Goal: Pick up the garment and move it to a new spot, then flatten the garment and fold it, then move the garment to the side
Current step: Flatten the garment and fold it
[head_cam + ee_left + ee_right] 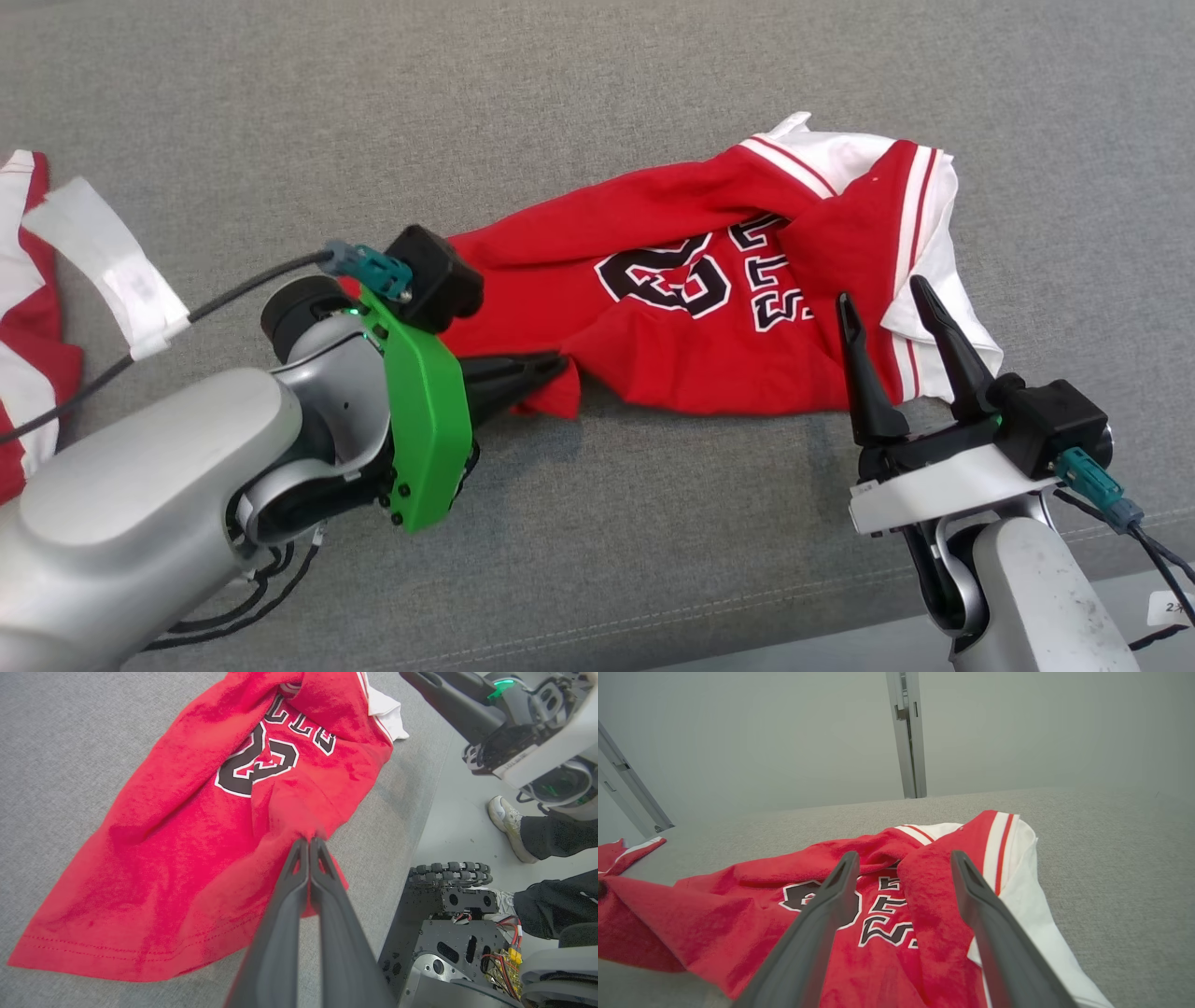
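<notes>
- Head view: a red basketball jersey (709,317) with white-striped trim and black lettering lay crumpled on a grey fabric surface (597,103), well back from its front edge.
- The left gripper (558,366) was clamped on a fold of the jersey's plain red end, its fingers pressed together in the left wrist view.
- The right gripper (887,303) hovered at the jersey's white-trimmed end, fingers spread and holding nothing.
- A second red-and-white garment (23,308) lay at the surface's far left, well apart.
- A person's pale shoe (509,826) stood on the floor near the robot's base (448,924).
</notes>
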Robot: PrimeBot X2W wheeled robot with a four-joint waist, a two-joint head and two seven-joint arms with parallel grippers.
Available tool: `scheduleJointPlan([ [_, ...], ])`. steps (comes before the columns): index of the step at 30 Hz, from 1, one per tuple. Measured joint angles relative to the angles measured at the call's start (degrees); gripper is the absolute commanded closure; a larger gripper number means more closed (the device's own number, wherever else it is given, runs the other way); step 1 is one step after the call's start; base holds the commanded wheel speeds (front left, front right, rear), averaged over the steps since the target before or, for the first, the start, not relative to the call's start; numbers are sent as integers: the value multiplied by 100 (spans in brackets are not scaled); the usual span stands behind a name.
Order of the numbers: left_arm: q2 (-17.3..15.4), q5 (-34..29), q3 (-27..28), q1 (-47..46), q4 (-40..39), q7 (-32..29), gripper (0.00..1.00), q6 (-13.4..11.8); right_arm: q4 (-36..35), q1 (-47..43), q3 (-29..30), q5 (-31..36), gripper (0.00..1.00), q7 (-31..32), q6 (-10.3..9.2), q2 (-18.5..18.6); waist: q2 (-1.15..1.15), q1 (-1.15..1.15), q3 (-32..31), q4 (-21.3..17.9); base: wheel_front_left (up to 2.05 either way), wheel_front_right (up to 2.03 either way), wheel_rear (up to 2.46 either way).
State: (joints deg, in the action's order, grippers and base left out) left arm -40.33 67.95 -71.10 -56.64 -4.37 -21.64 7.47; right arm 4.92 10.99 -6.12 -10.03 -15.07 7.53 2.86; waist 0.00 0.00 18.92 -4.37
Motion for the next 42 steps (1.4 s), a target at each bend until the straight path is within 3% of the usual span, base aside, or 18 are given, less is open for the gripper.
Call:
scheduleJointPlan([
  [5,247,658,-34,-416,799,177,100,0,57,119,-92,-49,0,0,0,1,0,0,142,-43,0,0,0],
  [10,478,869,-111,-798,1599,171,100,0,110,240,-191,-99,0,0,-1,2,0,0,271,-141,0,0,0],
  [18,593,311,-201,-1105,2682,348,97,1,158,319,-259,-215,0,0,0,2,0,0,396,-287,0,0,0],
  [20,643,145,-209,-1114,2978,513,11,0,160,328,-263,-235,0,0,-1,1,0,0,422,-305,0,0,0],
  [21,675,0,-212,-1116,3147,631,0,1,160,328,-263,-249,0,0,0,1,0,0,432,-307,0,0,0],
  [31,995,-393,-83,-1034,4283,2061,0,-12,90,327,-98,-247,0,-1,-1,2,0,0,396,-127,0,0,0],
  [36,1157,-116,582,-578,4375,3410,0,-450,-25,280,94,-192,0,-1,-1,3,0,0,239,13,0,0,0],
  [40,1068,-38,1361,-105,3978,3639,0,-891,-73,203,146,-132,0,-5,0,0,0,0,93,107,0,0,0],
  [42,1004,-310,2161,190,3466,3643,0,-1139,-81,182,161,-92,0,-9,-1,-1,0,0,19,150,0,0,0],
])
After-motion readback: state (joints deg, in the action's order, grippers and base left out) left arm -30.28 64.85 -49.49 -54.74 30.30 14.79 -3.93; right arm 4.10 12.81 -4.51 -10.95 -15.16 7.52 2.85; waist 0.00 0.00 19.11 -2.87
